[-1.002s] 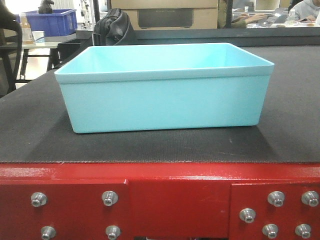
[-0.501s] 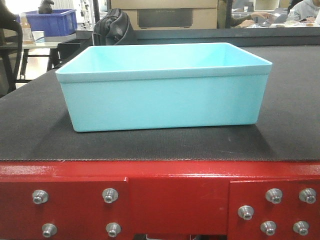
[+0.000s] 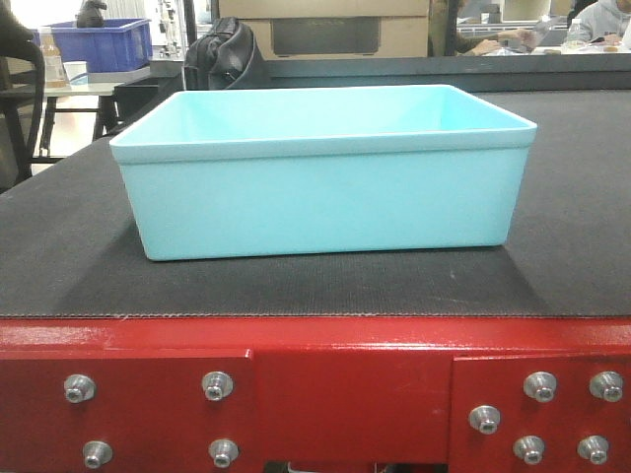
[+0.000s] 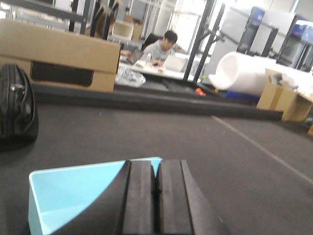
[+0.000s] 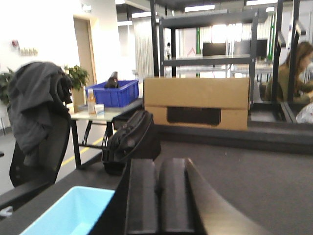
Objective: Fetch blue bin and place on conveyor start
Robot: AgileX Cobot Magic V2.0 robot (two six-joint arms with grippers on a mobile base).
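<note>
The blue bin (image 3: pixel 325 172) is a light cyan tub that stands upright and empty on the dark grey belt (image 3: pixel 59 266) of the conveyor start, just behind the red bolted frame (image 3: pixel 345 379). No gripper shows in the front view. In the left wrist view my left gripper (image 4: pixel 155 169) is shut and empty, above the bin's right far corner (image 4: pixel 68 196). In the right wrist view my right gripper (image 5: pixel 159 169) is shut and empty, with the bin's left end (image 5: pixel 71 210) below and to its left. Neither gripper touches the bin.
A black backpack (image 3: pixel 222 54) and a cardboard box (image 3: pixel 325 30) sit at the belt's far edge. A dark blue crate (image 3: pixel 94 44) stands on a table at back left. A chair with a jacket (image 5: pixel 34 107) stands left of the conveyor. People sit at desks behind.
The front view has drawn back very slightly from the bin. The bin has stayed in place on the belt.
</note>
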